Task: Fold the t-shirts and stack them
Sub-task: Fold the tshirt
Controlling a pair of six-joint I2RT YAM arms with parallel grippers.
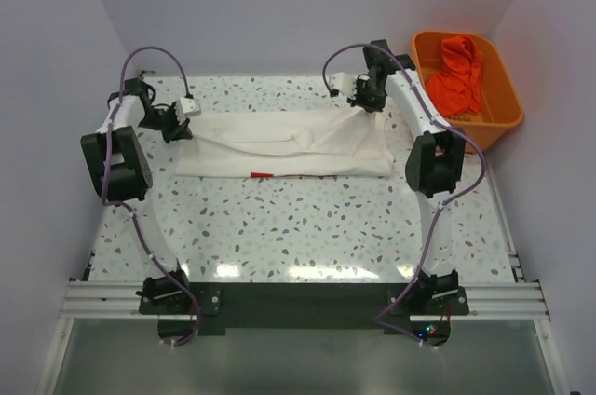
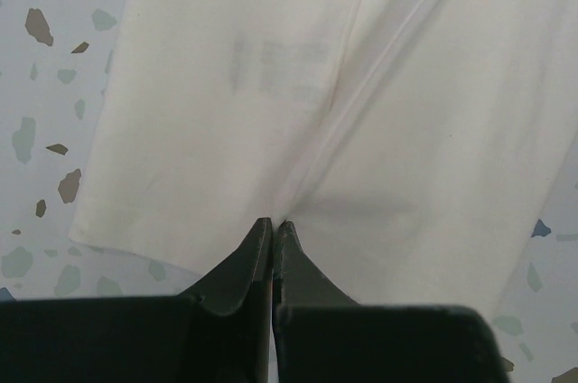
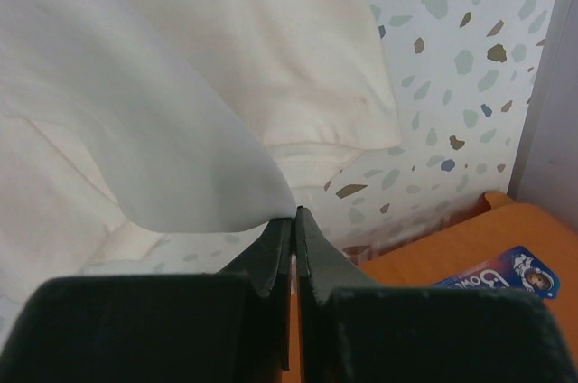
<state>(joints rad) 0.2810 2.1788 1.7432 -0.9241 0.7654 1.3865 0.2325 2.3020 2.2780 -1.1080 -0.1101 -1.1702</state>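
Top external view: both arms reach forward with elbows bowed outward and wrists turned in toward the white t-shirt, which is spread across the table's 12 o'clock half. The left gripper pinches the middle of the shirt's left edge, jaws pressed together on cloth. The right gripper clamps the 1 o'clock edge and holds a fold raised. An orange tub sits at 2 o'clock.

Soft matt cloth t-shirt
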